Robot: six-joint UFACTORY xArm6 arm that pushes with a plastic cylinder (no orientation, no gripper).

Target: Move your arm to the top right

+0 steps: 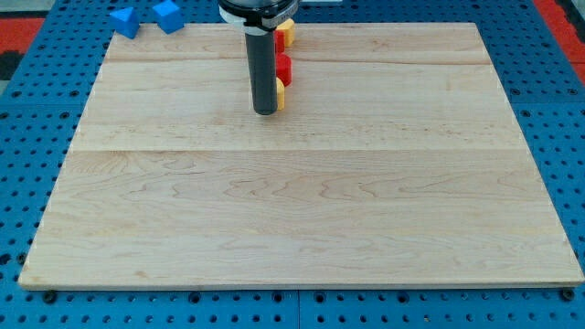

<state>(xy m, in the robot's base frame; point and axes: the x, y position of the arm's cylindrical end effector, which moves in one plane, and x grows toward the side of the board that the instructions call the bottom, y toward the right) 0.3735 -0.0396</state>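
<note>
My dark rod comes down from the view's top centre and my tip (265, 111) rests on the wooden board (302, 201) in its upper middle part. Right behind the rod, partly hidden by it, stand a yellow block (281, 93), a red block (283, 69) and another yellow block (287, 32) with a red block edge beside it; their shapes cannot be made out. My tip is just left of the lowest yellow block, touching or nearly touching it. Two blue blocks (124, 21) (168, 15) lie at the board's top left corner.
The board lies on a blue perforated base (27, 164) that surrounds it. A red area (558, 18) shows at the view's top right, and another at the top left.
</note>
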